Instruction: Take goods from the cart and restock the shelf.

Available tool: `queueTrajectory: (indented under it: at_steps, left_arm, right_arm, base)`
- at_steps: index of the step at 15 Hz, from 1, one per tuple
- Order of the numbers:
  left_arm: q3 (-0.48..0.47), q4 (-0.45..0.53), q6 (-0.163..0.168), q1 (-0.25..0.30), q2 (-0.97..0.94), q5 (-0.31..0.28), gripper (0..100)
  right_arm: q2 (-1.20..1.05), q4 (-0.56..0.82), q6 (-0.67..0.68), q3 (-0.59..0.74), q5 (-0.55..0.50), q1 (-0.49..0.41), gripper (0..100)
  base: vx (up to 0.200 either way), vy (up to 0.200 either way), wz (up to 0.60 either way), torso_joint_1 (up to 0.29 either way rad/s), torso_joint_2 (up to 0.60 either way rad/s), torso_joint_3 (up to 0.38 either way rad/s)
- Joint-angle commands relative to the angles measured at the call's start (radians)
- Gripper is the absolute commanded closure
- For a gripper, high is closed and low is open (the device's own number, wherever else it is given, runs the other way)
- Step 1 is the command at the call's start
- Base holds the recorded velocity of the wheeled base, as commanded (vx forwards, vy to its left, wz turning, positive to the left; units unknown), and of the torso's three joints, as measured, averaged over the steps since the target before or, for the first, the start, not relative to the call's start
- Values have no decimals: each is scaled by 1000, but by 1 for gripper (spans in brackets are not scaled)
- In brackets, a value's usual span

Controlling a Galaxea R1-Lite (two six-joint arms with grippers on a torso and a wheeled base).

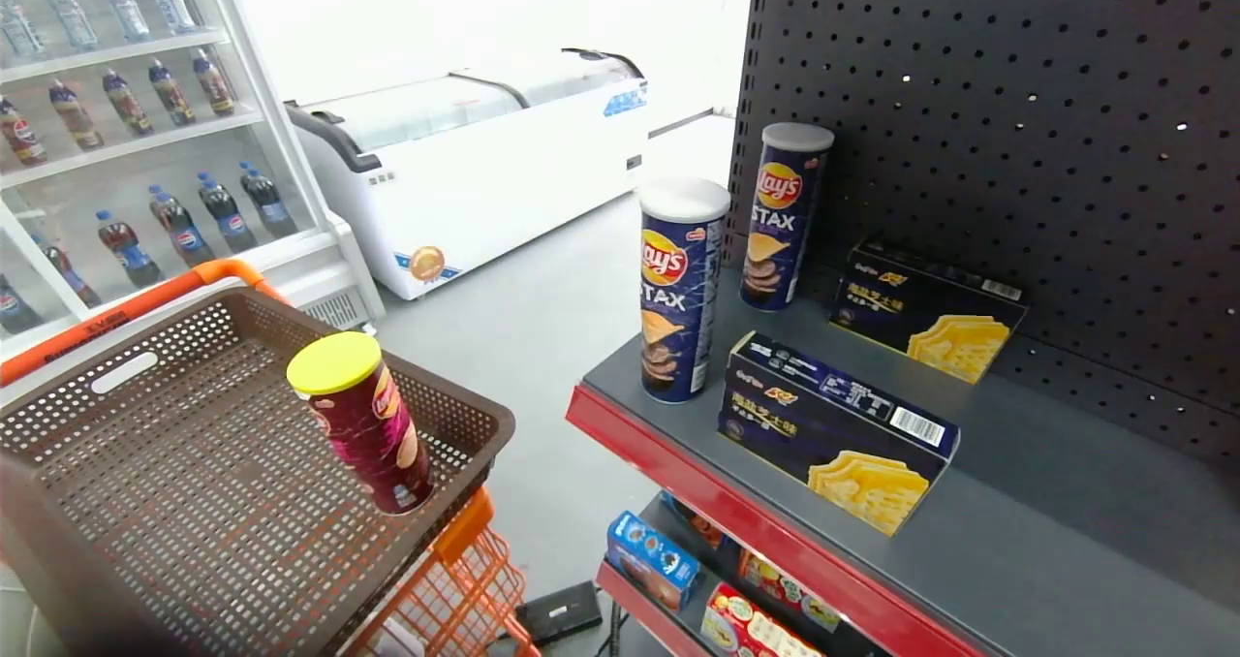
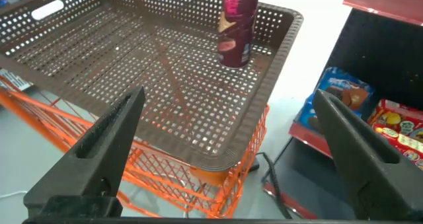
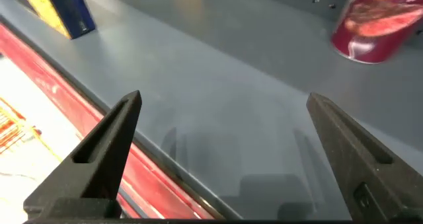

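— Where's the chip can?
— Upright in the brown basket, by its three o'clock rim. The basket sits at eight o'clock in the head view.
— Grippers?
— The left gripper is spread wide, empty, near the basket. The right gripper is equally wide over the shelf, with probably a red can beyond.

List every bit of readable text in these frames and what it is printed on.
"Lay's": front blue can, rear blue can.
"STAX": both blue cans.
Too small or blurred: front box, rear box, maroon can, fridge bottles.
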Motion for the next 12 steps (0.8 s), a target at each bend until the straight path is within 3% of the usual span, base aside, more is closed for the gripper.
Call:
queueTrajectory:
  at_steps: [1, 12]
  left_arm:
    - [0, 0, 1, 1, 0, -1, 0]
    - [0, 0, 3, 1, 0, -1, 0]
  right_arm:
    - [0, 0, -2, 0, 0, 0, 0]
    - [0, 0, 0, 0, 0, 0, 0]
  base:
    - [0, 0, 0, 0, 0, 0]
    - [0, 0, 0, 0, 0, 0]
